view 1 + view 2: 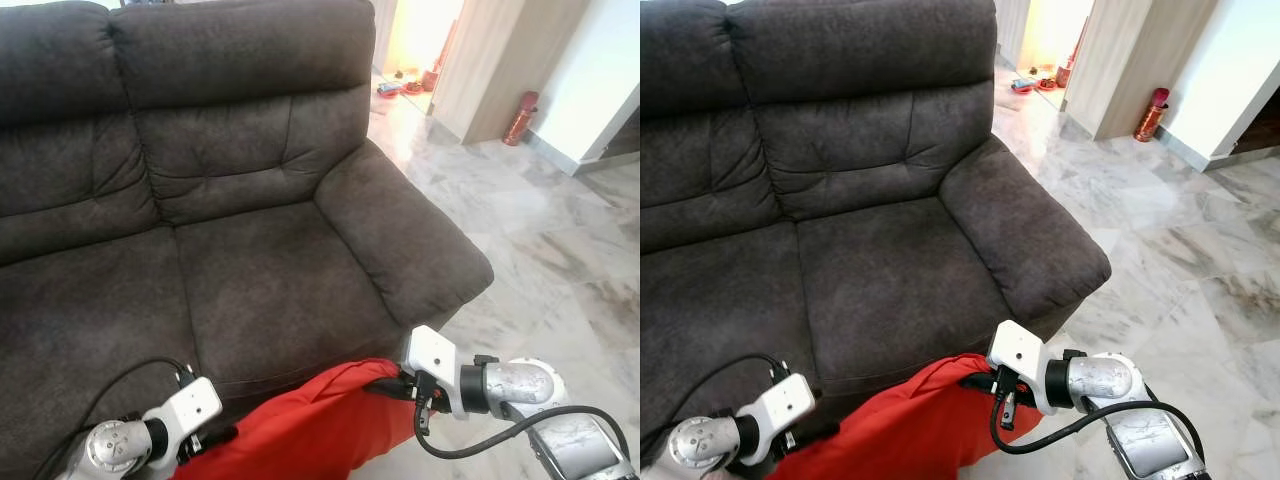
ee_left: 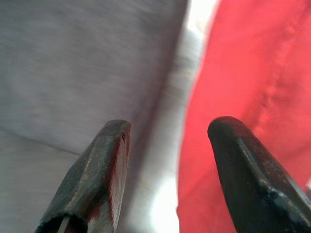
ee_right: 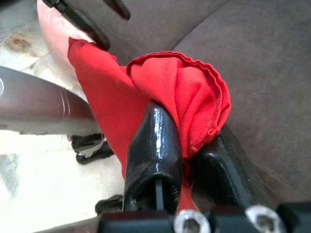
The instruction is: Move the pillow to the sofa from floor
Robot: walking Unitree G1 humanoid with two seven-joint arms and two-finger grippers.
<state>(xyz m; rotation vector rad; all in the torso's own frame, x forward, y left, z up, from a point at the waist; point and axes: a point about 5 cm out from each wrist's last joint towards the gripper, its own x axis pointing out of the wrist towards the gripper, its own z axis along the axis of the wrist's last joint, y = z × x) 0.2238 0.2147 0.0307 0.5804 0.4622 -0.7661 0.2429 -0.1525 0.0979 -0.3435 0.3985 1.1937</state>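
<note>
Before dark sofa (image 1: 250, 270), right claw (image 3: 187, 160) pinches half-cropped red pillow (image 1: 310, 430); left claw (image 2: 167, 165) gapes.

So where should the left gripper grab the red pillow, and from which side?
Probably the free left corner of the pillow, from the robot's left. The right gripper already pinches the bunched right corner, while the left gripper is open with red fabric beside one finger. Matching corners should let the pillow lift level onto the sofa.

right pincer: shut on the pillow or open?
Shut on the pillow: the right pincer has bunched red fabric clamped between its fingers, in front of the sofa.
</note>
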